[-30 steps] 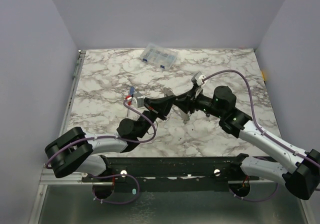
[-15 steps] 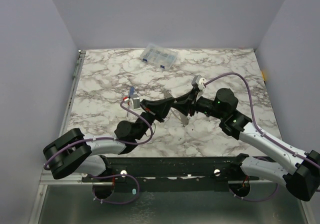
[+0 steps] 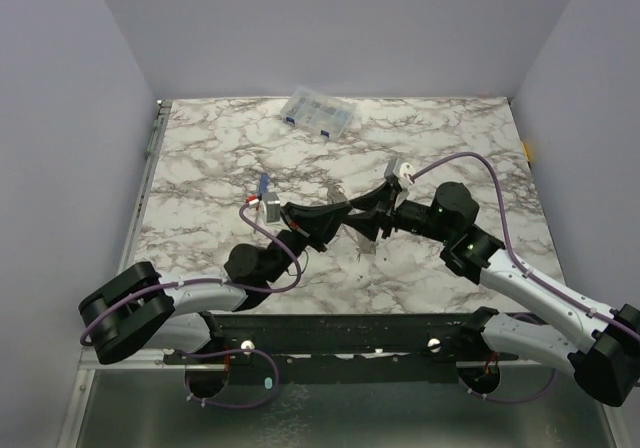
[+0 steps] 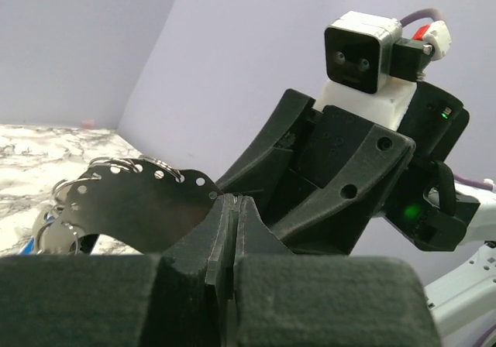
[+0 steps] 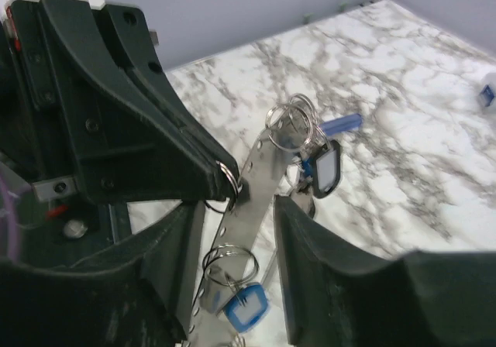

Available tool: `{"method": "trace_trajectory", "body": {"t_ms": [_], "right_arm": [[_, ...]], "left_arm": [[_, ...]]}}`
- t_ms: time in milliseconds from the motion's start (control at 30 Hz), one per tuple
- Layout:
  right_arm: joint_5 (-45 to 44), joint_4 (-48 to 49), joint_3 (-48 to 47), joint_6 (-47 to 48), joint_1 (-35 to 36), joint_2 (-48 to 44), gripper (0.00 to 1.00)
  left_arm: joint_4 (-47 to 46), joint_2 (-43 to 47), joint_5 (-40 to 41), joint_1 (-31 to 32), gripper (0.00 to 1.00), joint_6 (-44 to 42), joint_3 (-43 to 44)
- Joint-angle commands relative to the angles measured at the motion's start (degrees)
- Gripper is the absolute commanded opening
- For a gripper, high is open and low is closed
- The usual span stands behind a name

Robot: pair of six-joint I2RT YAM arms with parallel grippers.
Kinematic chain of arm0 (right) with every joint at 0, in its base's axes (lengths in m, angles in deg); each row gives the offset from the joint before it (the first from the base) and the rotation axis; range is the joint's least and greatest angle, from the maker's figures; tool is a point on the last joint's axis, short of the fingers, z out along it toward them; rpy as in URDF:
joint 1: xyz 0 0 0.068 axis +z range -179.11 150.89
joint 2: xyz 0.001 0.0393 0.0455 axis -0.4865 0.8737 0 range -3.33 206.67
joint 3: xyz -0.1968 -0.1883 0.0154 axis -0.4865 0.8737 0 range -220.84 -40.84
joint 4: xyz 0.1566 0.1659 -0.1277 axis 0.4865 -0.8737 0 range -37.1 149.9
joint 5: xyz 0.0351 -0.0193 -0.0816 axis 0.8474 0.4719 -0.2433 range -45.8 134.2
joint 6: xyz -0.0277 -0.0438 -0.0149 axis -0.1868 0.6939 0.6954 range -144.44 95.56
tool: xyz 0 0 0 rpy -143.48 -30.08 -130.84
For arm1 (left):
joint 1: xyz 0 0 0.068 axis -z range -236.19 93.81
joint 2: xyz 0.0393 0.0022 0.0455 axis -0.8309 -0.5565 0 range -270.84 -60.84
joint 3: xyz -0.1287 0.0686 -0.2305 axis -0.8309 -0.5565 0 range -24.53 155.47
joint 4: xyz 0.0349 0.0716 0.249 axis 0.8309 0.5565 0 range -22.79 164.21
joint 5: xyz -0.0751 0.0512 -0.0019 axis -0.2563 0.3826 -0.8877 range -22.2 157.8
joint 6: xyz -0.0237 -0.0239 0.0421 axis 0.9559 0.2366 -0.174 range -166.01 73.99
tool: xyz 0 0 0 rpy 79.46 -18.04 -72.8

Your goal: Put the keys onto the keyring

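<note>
Claw on the left (image 4: 232, 206) stays clenched on the edge of the keyring (image 5: 249, 178), the right claw (image 5: 236, 215) straddling that band with jaws released, both having drifted nearer above the middle of the surface (image 5: 403, 115), keys (image 5: 324, 170) already dangling from it, so threading looks under way.

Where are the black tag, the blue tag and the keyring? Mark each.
black tag (image 5: 325, 170): right wrist view, centre window.
blue tag (image 5: 246, 308): right wrist view, white window.
keyring (image 5: 257, 180): right wrist view, flat band.
</note>
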Motion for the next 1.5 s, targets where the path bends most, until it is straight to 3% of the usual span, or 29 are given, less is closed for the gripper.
{"method": "trace_trajectory", "body": {"t_ms": [0, 100, 233, 533, 667, 833, 1200, 1467], "right_arm": [[0.0, 0.0, -0.7, -0.4, -0.1, -0.8, 0.61], [-0.8, -1.0, -1.8, 0.1, -0.1, -0.8, 0.71], [-1.2, -2.2, -2.6, 1.0, -0.2, -0.2, 0.68], [-0.7, 1.7, -0.6, -0.8, -0.1, 0.2, 0.17], [0.3, 2.8, 0.2, -0.8, -0.1, 0.1, 0.01], [2.6, 3.9, 2.0, -0.2, -0.1, -1.5, 0.01], [4.8, 3.5, 4.8, 0.0, 0.0, -5.6, 0.01], [5.1, 3.4, 5.4, -0.5, -0.1, -6.2, 0.01]], "left_arm": [[-1.4, 2.3, -2.8, 0.5, 0.0, -0.5, -0.4], [-1.2, 2.5, -2.8, 0.6, 0.0, -0.4, -0.3], [-1.1, 2.6, -3.1, 0.6, 0.0, 0.0, -0.1], [-1.5, 0.4, -4.7, 0.6, 0.0, 2.1, 1.3], [-1.5, 0.6, -5.3, 0.7, 0.0, 1.7, 1.2], [1.8, 3.0, -5.8, 0.6, 0.02, -1.6, 1.1], [8.0, 9.5, -5.8, 0.6, 0.39, -6.4, -0.4], [21.5, 17.4, -5.2, 0.6, 0.42, -12.3, 1.2]]}}
